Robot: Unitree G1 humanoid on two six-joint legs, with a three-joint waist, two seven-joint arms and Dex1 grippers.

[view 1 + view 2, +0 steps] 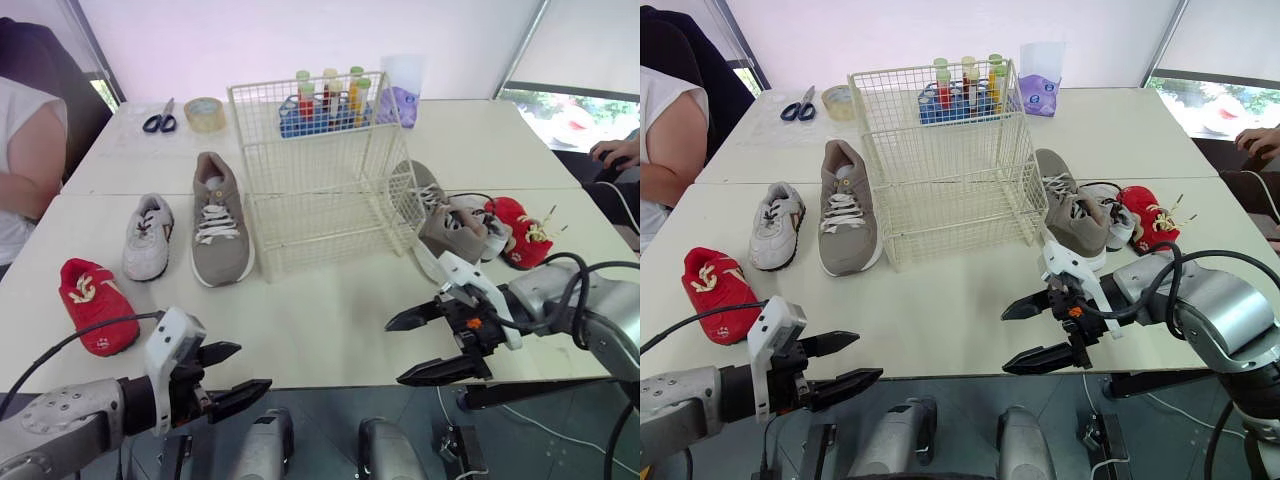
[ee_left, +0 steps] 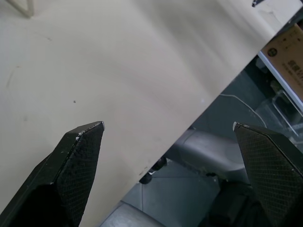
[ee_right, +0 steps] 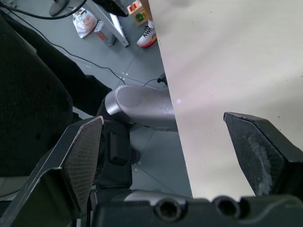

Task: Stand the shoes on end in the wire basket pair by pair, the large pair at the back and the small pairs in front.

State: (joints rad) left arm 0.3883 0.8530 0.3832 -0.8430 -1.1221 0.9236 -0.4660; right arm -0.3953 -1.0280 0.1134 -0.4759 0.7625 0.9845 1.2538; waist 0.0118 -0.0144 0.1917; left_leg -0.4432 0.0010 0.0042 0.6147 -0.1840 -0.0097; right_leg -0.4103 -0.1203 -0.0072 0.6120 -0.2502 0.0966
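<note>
An empty white wire basket (image 1: 318, 190) stands mid-table. To its left lie a large taupe shoe (image 1: 220, 220), a small grey-white shoe (image 1: 148, 237) and a small red shoe (image 1: 95, 303). To its right lie the other taupe shoe (image 1: 447, 226), a small white shoe (image 1: 497, 238) partly hidden behind it, and a red shoe (image 1: 522, 233). My left gripper (image 1: 253, 366) hangs open over the table's front edge, holding nothing. My right gripper (image 1: 394, 352) is open too, at the front edge, in front of the right-hand shoes.
Scissors (image 1: 160, 122) and a tape roll (image 1: 204, 113) lie at the back left. A rack of tubes (image 1: 325, 105) and a purple-white pack (image 1: 400, 98) stand behind the basket. A person (image 1: 25, 170) sits at the left; a hand (image 1: 615, 150) rests at the right.
</note>
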